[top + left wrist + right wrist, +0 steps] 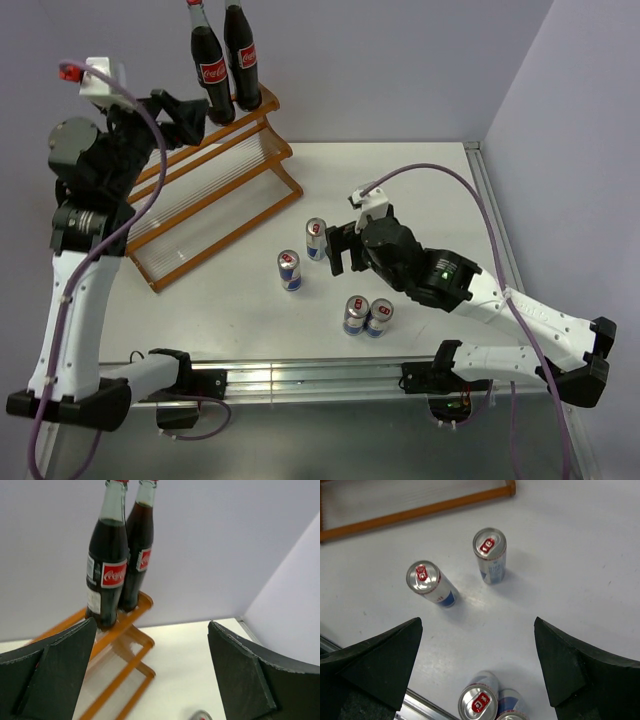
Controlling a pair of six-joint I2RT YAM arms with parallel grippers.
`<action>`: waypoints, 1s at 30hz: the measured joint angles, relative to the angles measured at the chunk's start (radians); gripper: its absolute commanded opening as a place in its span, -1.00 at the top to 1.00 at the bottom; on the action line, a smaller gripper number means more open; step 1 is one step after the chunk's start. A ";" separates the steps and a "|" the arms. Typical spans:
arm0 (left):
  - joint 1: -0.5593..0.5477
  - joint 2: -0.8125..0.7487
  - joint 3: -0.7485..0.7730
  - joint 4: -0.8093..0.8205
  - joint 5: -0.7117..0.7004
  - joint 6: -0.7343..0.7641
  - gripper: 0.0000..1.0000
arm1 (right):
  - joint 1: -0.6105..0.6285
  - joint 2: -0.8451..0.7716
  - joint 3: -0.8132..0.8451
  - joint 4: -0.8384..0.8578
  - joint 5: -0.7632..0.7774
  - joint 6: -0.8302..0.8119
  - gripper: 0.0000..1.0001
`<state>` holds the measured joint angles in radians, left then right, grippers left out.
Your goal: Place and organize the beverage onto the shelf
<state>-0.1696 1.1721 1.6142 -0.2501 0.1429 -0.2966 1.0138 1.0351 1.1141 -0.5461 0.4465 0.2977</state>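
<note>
So the shelf (228,238) sits at the far left of the table (430,190), slanting up toward the back wall. On its top tier, at the right end, the left bottle (212,70) and right bottle (243,55) stand upright right next to each other. The rest is on the table right of the shelf's low end: first can (316,238), second can (289,270) a bit nearer and left of it, then third can (356,314) touching fourth can (380,317) closer to the near edge.

Surroundings on my feed
One white table (410,185); pale lavender back wall (400,70) and side wall (575,120) meeting at its far right corner; one metal rail (320,372) along its near edge.
</note>
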 measured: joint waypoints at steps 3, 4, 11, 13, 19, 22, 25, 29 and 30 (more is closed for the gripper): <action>-0.009 -0.092 -0.040 -0.063 0.002 -0.027 -0.99 | 0.000 -0.001 -0.034 -0.023 -0.031 0.026 -1.00; -0.011 -0.118 -0.052 -0.082 0.002 -0.035 -0.99 | 0.000 -0.001 -0.043 -0.036 -0.046 0.033 -0.99; -0.019 -0.216 -0.167 -0.212 0.001 -0.045 -0.99 | 0.000 0.000 -0.096 -0.178 -0.165 0.068 -0.91; -0.020 -0.226 -0.205 -0.237 0.001 -0.040 -0.99 | 0.001 0.000 -0.121 -0.219 -0.191 0.066 -0.90; -0.024 -0.229 -0.319 -0.275 0.034 -0.015 -0.99 | 0.025 0.016 -0.142 -0.271 -0.254 0.043 -0.87; -0.035 -0.231 -0.347 -0.285 0.055 -0.005 -0.99 | 0.035 0.063 -0.142 -0.275 -0.267 0.033 -0.80; -0.044 -0.231 -0.351 -0.286 0.063 0.002 -0.99 | 0.047 0.126 -0.142 -0.284 -0.273 0.027 -0.77; -0.052 -0.232 -0.352 -0.286 0.066 0.013 -0.99 | 0.069 0.159 -0.142 -0.298 -0.272 0.027 -0.67; -0.054 -0.232 -0.353 -0.285 0.068 0.014 -0.99 | 0.070 0.158 -0.142 -0.300 -0.272 0.027 -0.65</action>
<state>-0.2237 0.9398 1.2613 -0.5354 0.2108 -0.2821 1.0840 1.1934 0.9718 -0.8463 0.1745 0.3248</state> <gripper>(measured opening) 0.995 0.847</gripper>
